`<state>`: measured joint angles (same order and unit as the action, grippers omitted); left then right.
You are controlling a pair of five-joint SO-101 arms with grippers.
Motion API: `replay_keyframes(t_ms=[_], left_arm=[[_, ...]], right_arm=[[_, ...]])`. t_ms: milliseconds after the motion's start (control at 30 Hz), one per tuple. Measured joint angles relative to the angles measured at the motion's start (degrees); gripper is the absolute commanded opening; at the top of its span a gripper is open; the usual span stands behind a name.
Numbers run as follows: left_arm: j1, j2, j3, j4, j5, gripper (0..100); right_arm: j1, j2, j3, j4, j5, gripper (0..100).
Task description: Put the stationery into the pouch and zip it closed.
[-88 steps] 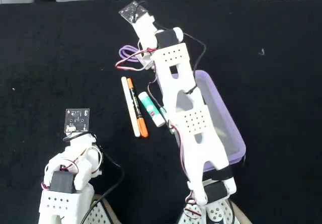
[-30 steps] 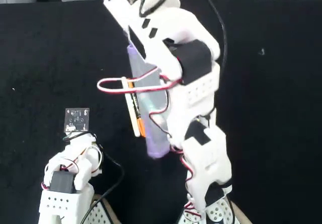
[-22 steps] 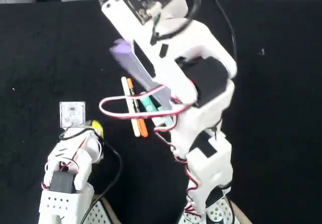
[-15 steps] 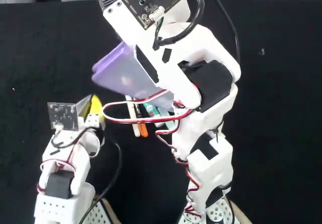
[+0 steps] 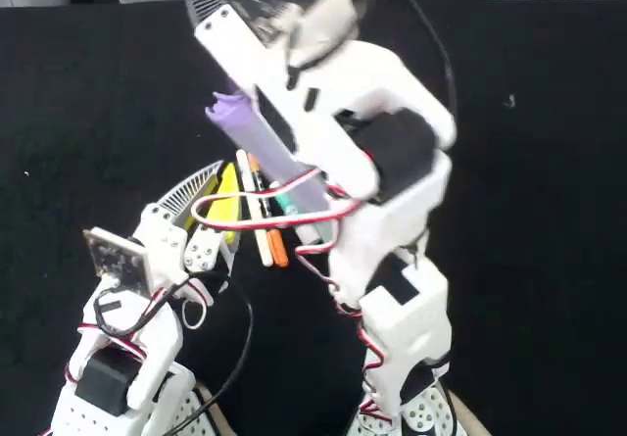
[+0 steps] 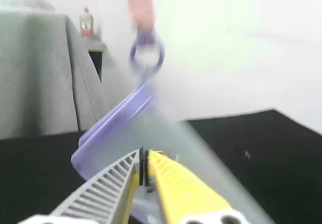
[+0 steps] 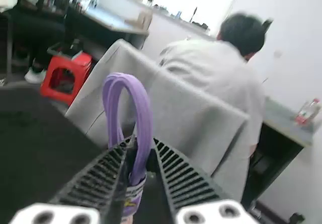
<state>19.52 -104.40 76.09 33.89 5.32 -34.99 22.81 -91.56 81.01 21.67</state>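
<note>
**Pouch (image 5: 263, 144) aloft in the right gripper (image 7: 138, 146)**

At the near left, the left gripper (image 5: 219, 173) angles up off the black table (image 5: 529, 162). Its white ribbed finger and yellow finger are pressed together at the tips with nothing between them, close in front of the pouch. Just to the right, a white pen (image 5: 257, 222) and an orange pen (image 5: 273, 240) lie side by side on the table. Above them the purple pouch hangs tilted, clear of the table. Its purple loop (image 7: 126, 108) is pinched between the right gripper's black ribbed fingers, atop the raised right arm.
</note>
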Motion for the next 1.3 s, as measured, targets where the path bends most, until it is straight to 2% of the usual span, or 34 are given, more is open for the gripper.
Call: replay_keyframes(t_ms=[67, 233, 433, 633, 700, 867, 1033, 1133, 1300], left_arm=[[0.4, -0.1, 0.0, -0.6, 1.4, 19], [0.4, -0.1, 0.0, -0.7, 11.6, 21], [0.0, 0.4, 2.8, 1.1, 13.6, 24], [-10.5, 0.4, 8.3, -1.3, 13.8, 27], [-11.8, 0.4, 10.3, -3.4, 13.8, 27], [-10.5, 0.4, 12.2, -6.5, 14.2, 27], [-6.9, 0.4, 12.0, -6.7, 22.2, 27], [-5.8, 0.6, 11.9, -6.7, 24.0, 27], [-5.7, 8.8, 9.8, -7.8, 24.4, 27]], right_arm=[[-1.6, 1.1, 2.2, 0.7, 0.0, 1.1], [-3.6, 2.1, 4.2, 0.7, 0.0, 1.1], [-3.7, 2.0, 4.1, 0.8, 0.0, 1.1], [-3.7, 2.0, 2.5, 2.6, 0.0, 1.1], [-3.7, 2.0, 1.9, 2.6, 0.0, 1.1], [-4.7, 2.0, 1.8, 2.8, 0.0, 1.1], [-6.1, 2.0, 1.8, 4.7, 0.0, 1.1], [-6.9, 2.0, 1.7, 6.3, 0.0, 1.1], [-8.5, 1.8, -1.6, 9.4, 0.0, 1.1]])
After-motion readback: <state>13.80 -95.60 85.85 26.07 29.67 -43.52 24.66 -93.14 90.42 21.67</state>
